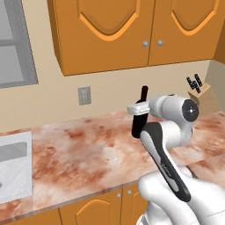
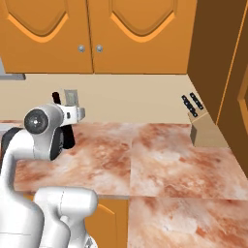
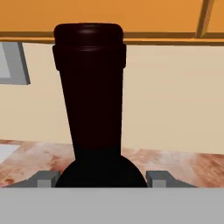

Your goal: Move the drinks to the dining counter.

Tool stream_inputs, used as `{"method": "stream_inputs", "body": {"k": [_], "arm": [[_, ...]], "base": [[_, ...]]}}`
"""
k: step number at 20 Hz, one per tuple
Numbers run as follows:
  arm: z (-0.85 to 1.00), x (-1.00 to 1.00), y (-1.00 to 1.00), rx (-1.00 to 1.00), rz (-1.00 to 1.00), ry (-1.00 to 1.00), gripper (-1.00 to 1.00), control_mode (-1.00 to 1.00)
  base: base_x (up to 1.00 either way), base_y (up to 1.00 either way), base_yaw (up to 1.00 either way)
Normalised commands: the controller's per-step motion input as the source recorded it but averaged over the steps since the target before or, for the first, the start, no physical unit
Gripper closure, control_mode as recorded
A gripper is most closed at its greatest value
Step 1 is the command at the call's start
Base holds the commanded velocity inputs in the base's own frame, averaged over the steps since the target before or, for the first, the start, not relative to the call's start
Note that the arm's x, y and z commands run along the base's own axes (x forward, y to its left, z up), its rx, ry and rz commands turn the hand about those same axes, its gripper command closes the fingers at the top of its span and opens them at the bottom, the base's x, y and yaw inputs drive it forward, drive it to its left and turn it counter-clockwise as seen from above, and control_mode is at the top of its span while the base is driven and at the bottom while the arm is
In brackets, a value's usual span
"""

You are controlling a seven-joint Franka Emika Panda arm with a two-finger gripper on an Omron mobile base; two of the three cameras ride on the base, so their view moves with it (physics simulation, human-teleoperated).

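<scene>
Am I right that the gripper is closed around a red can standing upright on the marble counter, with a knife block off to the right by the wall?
Not quite: it is a black bottle, not a red can, as the hand view shows up close. The gripper sits around it, the bottle is held upright above the marble counter, not standing on it, and the knife block stands to the right by the wall.

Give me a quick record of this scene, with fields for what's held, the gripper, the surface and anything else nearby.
held: black bottle, upright
gripper: shut on the bottle where neck widens to body, a finger on each side
surface: mottled marble counter under orange wall cabinets
nearby: knife block at the right, wall outlet, sink at the left
</scene>
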Motion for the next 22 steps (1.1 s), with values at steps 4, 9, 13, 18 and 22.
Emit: {"method": "stream_inputs", "body": {"k": [4, 9, 13, 18, 22], "arm": [[0.5, -0.85, -0.12, 0.0, 0.0, 0.0, 1.0, -1.0], [0.23, -0.83, -0.02, 0.0, 0.0, 0.01, 1.0, -1.0], [0.01, -0.25, 0.0, 0.0, 0.0, 0.0, 1.0, 1.0], [0.0, 0.0, 0.0, 0.0, 0.0, 0.0, 1.0, 1.0], [0.0, 0.0, 0.0, 0.0, 0.0, 0.0, 1.0, 1.0]], "base": [[0.0, 0.0, 0.0], [0.0, 0.0, 0.0], [-0.75, 0.22, 0.0], [-1.0, 0.95, 0.0], [-0.46, 0.69, 0.61]]}}
